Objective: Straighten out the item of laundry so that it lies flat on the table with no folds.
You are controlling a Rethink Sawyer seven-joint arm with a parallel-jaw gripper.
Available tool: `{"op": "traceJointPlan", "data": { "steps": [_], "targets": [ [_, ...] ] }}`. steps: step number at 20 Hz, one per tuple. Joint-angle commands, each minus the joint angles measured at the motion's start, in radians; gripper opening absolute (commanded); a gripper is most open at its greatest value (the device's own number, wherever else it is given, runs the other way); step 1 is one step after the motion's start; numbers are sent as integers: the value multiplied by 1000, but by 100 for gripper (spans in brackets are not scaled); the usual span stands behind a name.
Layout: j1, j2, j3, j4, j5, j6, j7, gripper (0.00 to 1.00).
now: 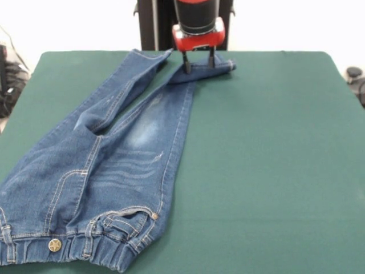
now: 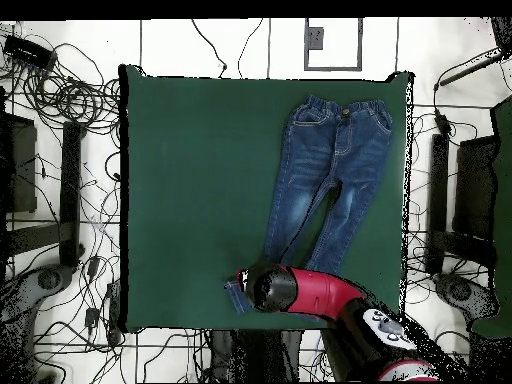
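Observation:
The blue jeans (image 1: 131, 165) lie on the green table (image 1: 274, 160), with the waistband and metal button at the near left corner and the legs running to the far edge. The right leg's end is bent sideways to the right at the far edge. My gripper (image 1: 199, 63) stands right over that bent cuff, its two black fingers (image 1: 186, 64) apart and just above the denim. In the overhead view the jeans (image 2: 335, 165) lie on the right half of the table (image 2: 190, 180), and the arm's red head (image 2: 285, 290) hides the gripper; a bit of cuff (image 2: 236, 296) sticks out beside it.
The black pedestal (image 1: 154, 23) stands behind the table's far edge. Cables (image 2: 70, 110) and dark stands (image 2: 30, 180) surround the table on the floor. The jeans' waistband reaches the near left table edge.

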Motion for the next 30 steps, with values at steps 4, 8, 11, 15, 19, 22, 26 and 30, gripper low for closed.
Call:
{"op": "traceJointPlan", "data": {
  "steps": [4, 8, 11, 15, 19, 22, 26, 30],
  "targets": [
    [15, 17, 1, -19, -2, 159, 93, 100],
    [-6, 9, -9, -27, -14, 204, 67, 100],
    [-12, 14, -25, -50, -27, 239, 51, 100],
    [-10, 0, -57, -59, -52, 280, 37, 100],
    [-3, -21, -87, -68, -74, 327, 34, 100],
    [0, -41, -93, -68, -87, 350, 42, 100],
    [3, -86, -84, -54, -81, 387, 55, 100],
    [6, -151, -67, -32, -56, 416, 64, 100]
  ]
}}
